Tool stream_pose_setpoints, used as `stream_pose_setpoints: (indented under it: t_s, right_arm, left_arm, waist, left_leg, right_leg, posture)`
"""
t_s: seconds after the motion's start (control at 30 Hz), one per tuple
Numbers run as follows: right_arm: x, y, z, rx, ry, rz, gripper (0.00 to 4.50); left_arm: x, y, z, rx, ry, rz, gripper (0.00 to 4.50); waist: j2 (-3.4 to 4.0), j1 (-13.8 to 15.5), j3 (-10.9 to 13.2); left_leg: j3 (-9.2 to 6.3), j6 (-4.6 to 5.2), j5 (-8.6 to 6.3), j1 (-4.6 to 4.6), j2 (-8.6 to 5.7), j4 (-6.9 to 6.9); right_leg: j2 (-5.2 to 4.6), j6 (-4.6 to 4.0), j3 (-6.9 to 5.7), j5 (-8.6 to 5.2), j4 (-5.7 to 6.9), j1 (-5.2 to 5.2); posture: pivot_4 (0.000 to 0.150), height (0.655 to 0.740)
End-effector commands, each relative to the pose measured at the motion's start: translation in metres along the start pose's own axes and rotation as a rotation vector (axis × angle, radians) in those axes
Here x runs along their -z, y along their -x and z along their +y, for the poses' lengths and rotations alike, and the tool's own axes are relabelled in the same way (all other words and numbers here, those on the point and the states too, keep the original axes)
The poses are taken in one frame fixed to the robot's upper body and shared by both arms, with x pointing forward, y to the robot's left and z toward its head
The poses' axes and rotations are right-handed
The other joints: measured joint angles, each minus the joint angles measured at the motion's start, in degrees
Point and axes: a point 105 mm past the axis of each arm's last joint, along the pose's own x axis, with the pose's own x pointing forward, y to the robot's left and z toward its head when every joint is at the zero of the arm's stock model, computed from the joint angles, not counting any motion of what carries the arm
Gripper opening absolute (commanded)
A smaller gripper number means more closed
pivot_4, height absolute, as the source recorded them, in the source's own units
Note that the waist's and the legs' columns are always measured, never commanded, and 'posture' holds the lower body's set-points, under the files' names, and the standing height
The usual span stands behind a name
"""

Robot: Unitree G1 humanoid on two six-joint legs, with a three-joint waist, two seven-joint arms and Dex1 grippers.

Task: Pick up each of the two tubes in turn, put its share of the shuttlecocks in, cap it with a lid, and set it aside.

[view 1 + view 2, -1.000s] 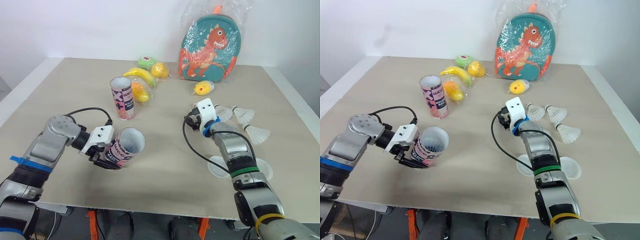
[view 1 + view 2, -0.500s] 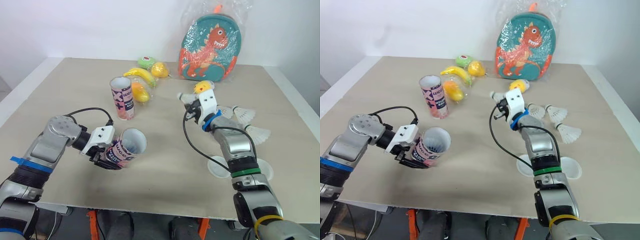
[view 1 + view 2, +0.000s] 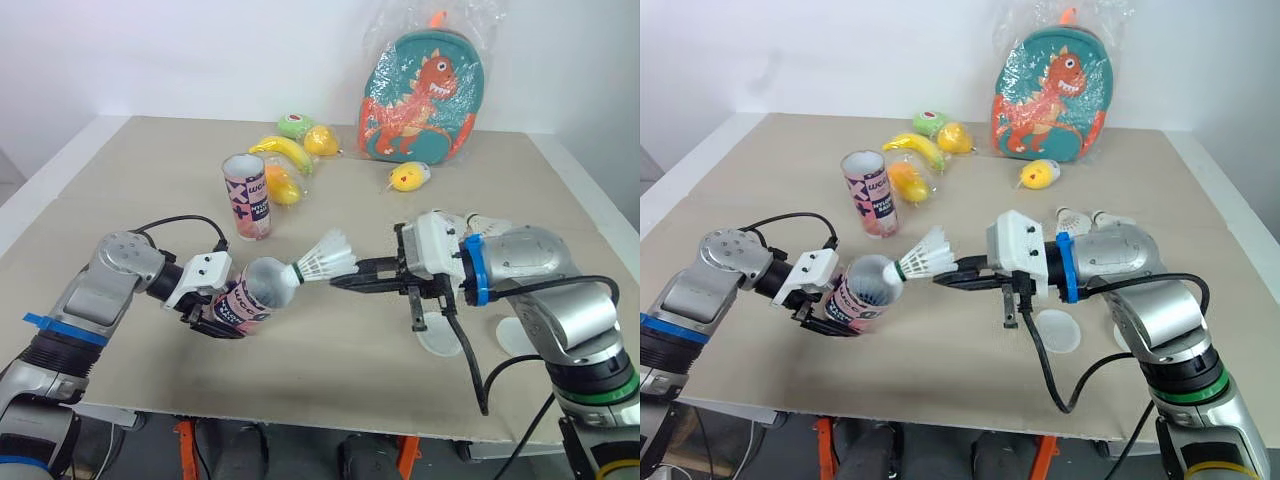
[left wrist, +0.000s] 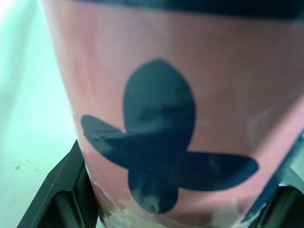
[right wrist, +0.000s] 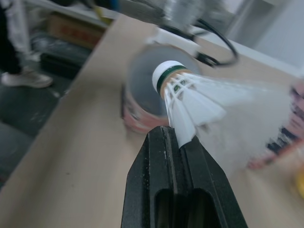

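**Desk:** What's on show, biggest first?

**Photographer:** One pale surface point(image 3: 120, 190), walled at the back, with its far-left stretch bare. One dinosaur backpack point(image 3: 420, 95) in clear wrap stands at the far edge against the wall.

**Desk:** And the tubes?

**Photographer:** Two, both pink. The upright tube point(image 3: 246, 196) stands left of centre, just beside the fruit. The tilted tube point(image 3: 252, 297) is near the front-left edge, mouth turned toward the right arm. The left gripper point(image 3: 218, 322) has its jaws clamped on the tube's body.

**Desk:** The right arm?

**Photographer:** The right gripper point(image 3: 342, 281) reaches across the open middle. Its jaws are pinched nearly together on the feather skirt of one shuttlecock point(image 3: 322, 257). The cork sits at the tilted tube's rim; whether it touches cannot be told.

**Desk:** Smaller items?

**Photographer:** Four pieces of fruit point(image 3: 285, 150) cluster behind the upright tube. Two white lids point(image 3: 1058, 330) lie flat near the front edge under the right arm, one partly hidden. One yellow toy point(image 3: 408, 177) lies in front of the backpack. At least two spare shuttlecocks point(image 3: 1108, 217) lie behind the right arm; a fuller count cannot be told. Bare room separates the tilted tube from the lids.
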Motion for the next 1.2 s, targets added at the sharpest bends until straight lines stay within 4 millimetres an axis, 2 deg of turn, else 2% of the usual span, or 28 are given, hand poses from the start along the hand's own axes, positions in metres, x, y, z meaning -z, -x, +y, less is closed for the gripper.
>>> stream_pose_setpoints:
  t_s: [0.03, 0.13, 0.23, 0.27, 0.3, 0.37, 0.4, 0.43, 0.47, 0.57, 0.63, 0.77, 0.83, 1.0, 1.2]
  right_arm:
    - [-0.006, -0.011, -0.002, -0.041, 0.076, 0.021, 0.04]
    - [-0.006, -0.021, -0.013, -0.033, 0.096, 0.041, 0.04]
    - [-0.009, -0.025, -0.016, -0.047, 0.112, 0.038, 0.04]
    - [-0.012, -0.026, -0.015, -0.058, 0.116, 0.033, 0.68]
    - [-0.013, -0.025, -0.015, -0.065, 0.118, 0.029, 0.91]
    - [-0.020, -0.024, -0.012, -0.080, 0.113, 0.000, 1.90]
    - [-0.024, -0.022, -0.010, -0.090, 0.107, -0.019, 2.17]
    - [-0.031, -0.019, -0.007, -0.103, 0.088, -0.058, 2.78]
    - [-0.036, -0.016, -0.004, -0.112, 0.070, -0.095, 3.12]
    - [-0.043, -0.004, -0.007, -0.056, 0.007, -0.162, 3.12]
    - [-0.029, 0.014, -0.018, 0.089, -0.067, -0.133, 3.12]
    - [0.005, 0.055, -0.016, 0.356, -0.229, -0.062, 3.12]
    - [0.021, 0.077, 0.001, 0.474, -0.334, -0.045, 3.12]
    - [0.065, 0.116, 0.042, 0.734, -0.551, 0.069, 3.12]
    - [0.117, 0.135, 0.058, 0.897, -0.733, 0.203, 3.12]
  left_arm:
    - [0.009, -0.020, -0.009, 0.073, 0.032, 0.019, 3.40]
    - [0.009, -0.019, -0.008, 0.070, 0.030, 0.018, 3.40]
    - [0.008, -0.019, -0.008, 0.067, 0.028, 0.016, 3.40]
    - [0.008, -0.019, -0.008, 0.066, 0.027, 0.014, 3.40]
    - [0.007, -0.019, -0.008, 0.066, 0.027, 0.013, 3.40]
    - [0.006, -0.020, -0.008, 0.065, 0.026, 0.009, 3.40]
    - [0.006, -0.020, -0.008, 0.065, 0.025, 0.007, 3.40]
    - [0.006, -0.020, -0.008, 0.065, 0.024, 0.005, 3.40]
    - [0.005, -0.020, -0.008, 0.065, 0.025, 0.003, 3.40]
    - [0.005, -0.020, -0.008, 0.064, 0.024, -0.001, 3.40]
    - [0.004, -0.020, -0.009, 0.060, 0.023, -0.005, 3.40]
    - [0.002, -0.021, -0.011, 0.050, 0.021, -0.022, 3.40]
    - [0.002, -0.021, -0.012, 0.046, 0.020, -0.036, 3.40]
    - [-0.008, -0.023, -0.006, 0.015, -0.034, -0.104, 3.40]
    - [-0.015, -0.025, -0.003, 0.027, -0.047, -0.126, 3.40]
  waist:
    - [-0.01, 0.03, 0.00]
    - [-0.01, 0.04, 0.00]
    - [-0.02, 0.12, -0.01]
    - [-0.02, 0.16, -0.01]
    - [-0.01, 0.18, -0.01]
    - [-0.02, 0.18, -0.01]
    - [-0.02, 0.18, -0.01]
    - [-0.02, 0.18, -0.01]
    - [-0.02, 0.18, -0.01]
    - [-0.03, 0.18, -0.01]
    - [-0.09, 0.21, -0.04]
    - [-0.14, 0.38, -0.04]
    - [-0.14, 0.71, -0.05]
    - [-0.08, 1.32, -0.05]
    - [-0.14, 1.30, -0.02]
  left_leg:
    - [0.02, 0.00, 0.00, -0.01, -0.01, -0.01]
    - [0.02, 0.00, 0.00, -0.05, -0.08, -0.01]
    - [0.03, 0.00, 0.00, -0.08, -0.09, -0.01]
    - [0.01, 0.00, 0.00, -0.10, -0.09, 0.00]
    - [0.00, 0.00, 0.00, -0.13, -0.11, 0.00]
    - [0.00, 0.00, 0.00, -0.14, -0.14, -0.01]
    - [0.00, 0.00, 0.00, -0.14, -0.14, -0.01]
    - [-0.01, 0.00, 0.00, -0.14, -0.14, -0.01]
    - [-0.01, 0.00, 0.00, -0.14, -0.14, -0.01]
    - [-0.03, 0.00, 0.00, -0.15, -0.14, -0.01]
    - [-0.04, 0.00, 0.00, -0.15, -0.14, 0.00]
    - [0.03, 0.00, 0.00, -0.17, -0.20, 0.01]
    - [0.08, 0.03, -0.02, -0.25, -0.32, -0.05]
    - [-0.05, 0.26, -0.26, -0.22, -0.47, -0.02]
    - [-0.05, 0.27, -0.23, -0.19, -0.48, 0.22]
  right_leg:
    - [-0.02, -0.01, -0.01, 0.00, -0.02, -0.01]
    - [-0.08, -0.02, -0.01, -0.01, -0.03, -0.02]
    - [-0.09, -0.02, -0.01, -0.01, -0.02, -0.04]
    - [-0.08, -0.03, -0.03, 0.00, -0.02, -0.02]
    - [-0.09, -0.04, -0.03, 0.00, -0.03, -0.02]
    - [-0.12, -0.05, -0.03, 0.00, -0.03, -0.01]
    - [-0.12, -0.04, -0.03, 0.00, -0.03, -0.01]
    - [-0.12, -0.04, -0.03, 0.00, -0.02, -0.01]
    - [-0.11, -0.04, -0.03, 0.00, -0.02, 0.00]
    - [-0.11, -0.07, -0.04, 0.02, -0.02, 0.04]
    - [-0.12, -0.06, -0.06, 0.01, -0.03, 0.07]
    - [-0.33, -0.12, -0.17, -0.02, -0.07, 0.17]
    - [-0.47, -0.11, -0.22, -0.07, -0.09, 0.36]
    - [-0.47, 0.13, -0.24, -0.35, -0.08, 0.56]
    - [-0.49, 0.35, -0.22, -0.40, -0.15, 0.66]
  posture:
    - [0.150, 0.7302]
    - [0.150, 0.7302]
    - [0.150, 0.7302]
    - [0.150, 0.7302]
    - [0.150, 0.7302]
    - [0.150, 0.7302]
    - [0.150, 0.7302]
    - [0.150, 0.7302]
    - [0.150, 0.7302]
    - [0.150, 0.7302]
    - [0.150, 0.7302]
    - [0.150, 0.7302]
    - [0.150, 0.7302]
    - [0.150, 0.7302]
    - [0.150, 0.7302]
